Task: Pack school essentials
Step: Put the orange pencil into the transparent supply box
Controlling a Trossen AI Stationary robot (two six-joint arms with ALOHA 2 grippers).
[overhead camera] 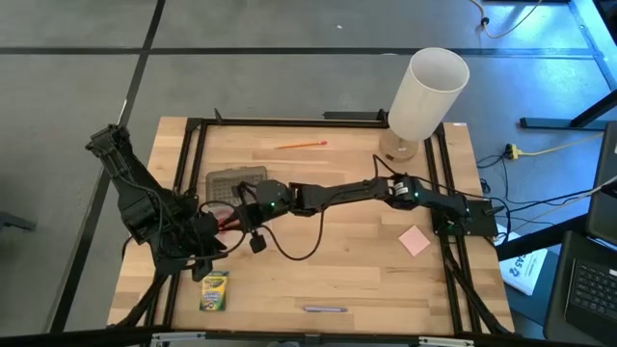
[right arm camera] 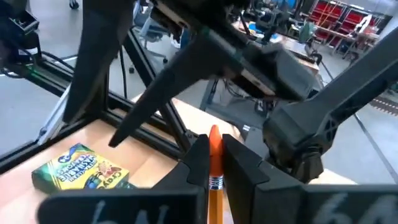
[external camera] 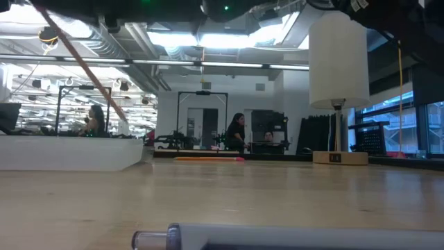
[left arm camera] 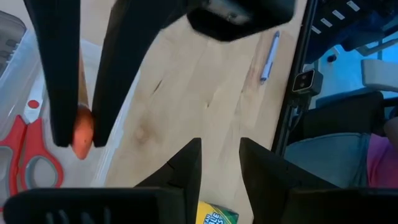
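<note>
My right gripper point(right arm camera: 214, 163) reaches across the table, shut on an orange pencil point(right arm camera: 214, 186), and hangs over the near edge of the clear case point(overhead camera: 236, 183). Red-handled scissors point(left arm camera: 25, 158) lie inside the case. My left gripper point(left arm camera: 221, 171) hovers open with nothing between its fingers, just near of the case, above bare wood. A second orange pencil point(overhead camera: 301, 145) lies at the far side. The crayon box point(overhead camera: 214, 289), a grey pen point(overhead camera: 323, 309) and a pink pad point(overhead camera: 415, 239) lie flat on the table. My right gripper pinches the pencil between its two fingers at the eraser end. The pencil lies along the fingers, and the orange eraser tip point(left arm camera: 83, 134) sticks out past the fingertips point(left arm camera: 62, 124). It is lifted clear, slanting down toward the case.
A tall white cylinder point(overhead camera: 424, 92) stands at the far right corner. A black frame point(overhead camera: 183, 164) runs along the table's edges. A cable point(overhead camera: 289, 253) loops under my right arm. Bare wood lies between the crayon box and the pink pad.
</note>
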